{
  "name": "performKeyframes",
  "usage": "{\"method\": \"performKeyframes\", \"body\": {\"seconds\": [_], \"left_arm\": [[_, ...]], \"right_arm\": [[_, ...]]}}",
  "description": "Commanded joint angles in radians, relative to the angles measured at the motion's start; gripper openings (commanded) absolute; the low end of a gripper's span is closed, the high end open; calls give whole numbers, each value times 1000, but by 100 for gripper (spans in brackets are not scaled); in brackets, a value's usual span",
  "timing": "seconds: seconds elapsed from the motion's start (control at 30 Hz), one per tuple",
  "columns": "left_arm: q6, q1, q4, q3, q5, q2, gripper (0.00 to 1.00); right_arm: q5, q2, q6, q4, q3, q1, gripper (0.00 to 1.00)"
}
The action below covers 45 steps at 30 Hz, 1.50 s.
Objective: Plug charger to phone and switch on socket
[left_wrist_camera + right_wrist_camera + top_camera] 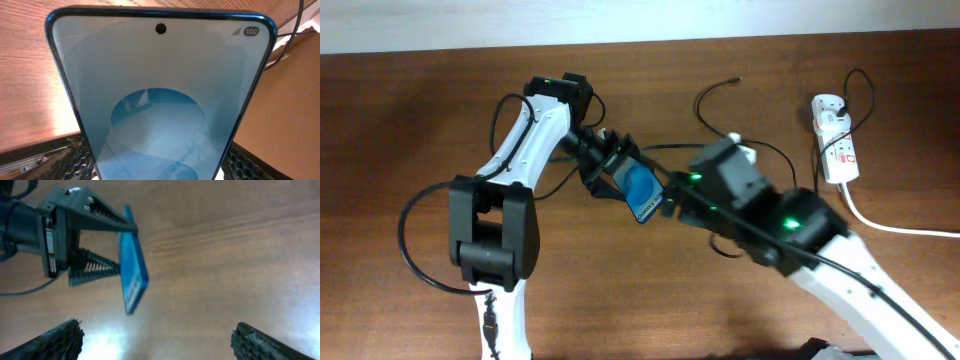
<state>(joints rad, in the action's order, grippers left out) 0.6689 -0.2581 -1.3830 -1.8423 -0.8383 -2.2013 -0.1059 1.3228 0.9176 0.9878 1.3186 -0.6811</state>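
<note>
My left gripper (617, 168) is shut on the phone (642, 193) and holds it tilted above the table, blue screen up. In the left wrist view the phone (160, 85) fills the frame between the fingers (160, 172). My right gripper (678, 200) is open and empty just right of the phone. In the right wrist view its fingers (157, 340) are spread wide, with the phone (132, 277) edge-on ahead of them. The charger's black cable (708, 98) loops on the table, its plug tip (738, 78) lying free at the back. The socket (838, 145) lies at the far right with a white adapter (828, 106).
A thick white cord (890, 225) runs from the socket to the right edge. Black cable loops lie between the right arm and the socket. A pale wall edge runs along the back of the wooden table (400, 130).
</note>
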Motion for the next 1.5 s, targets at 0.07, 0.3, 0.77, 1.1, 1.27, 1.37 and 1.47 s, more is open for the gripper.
{"method": "performKeyframes", "body": {"seconds": [0.07, 0.3, 0.77, 1.1, 1.27, 1.37, 1.47], "left_arm": [[-19, -1, -2, -18, -38, -3, 64], [-20, -1, 2, -19, -37, -3, 65], [-19, -1, 2, -18, -38, -3, 65], [-19, -1, 2, -18, -37, -3, 65], [-19, -2, 2, -19, -38, -3, 66], [-19, -1, 2, -19, -38, -3, 66], [-19, -1, 2, -18, -38, -3, 67]], "right_arm": [[-87, 81, 55, -27, 7, -27, 99], [-249, -391, 42, 200, -56, -26, 98], [31, -190, 14, -811, -609, -26, 100], [76, 35, 14, -1095, -609, -27, 78], [69, 43, 14, -1142, -608, -26, 65], [69, 77, 15, -1161, -608, -26, 63], [69, 101, 15, -1222, -608, -26, 59]]}}
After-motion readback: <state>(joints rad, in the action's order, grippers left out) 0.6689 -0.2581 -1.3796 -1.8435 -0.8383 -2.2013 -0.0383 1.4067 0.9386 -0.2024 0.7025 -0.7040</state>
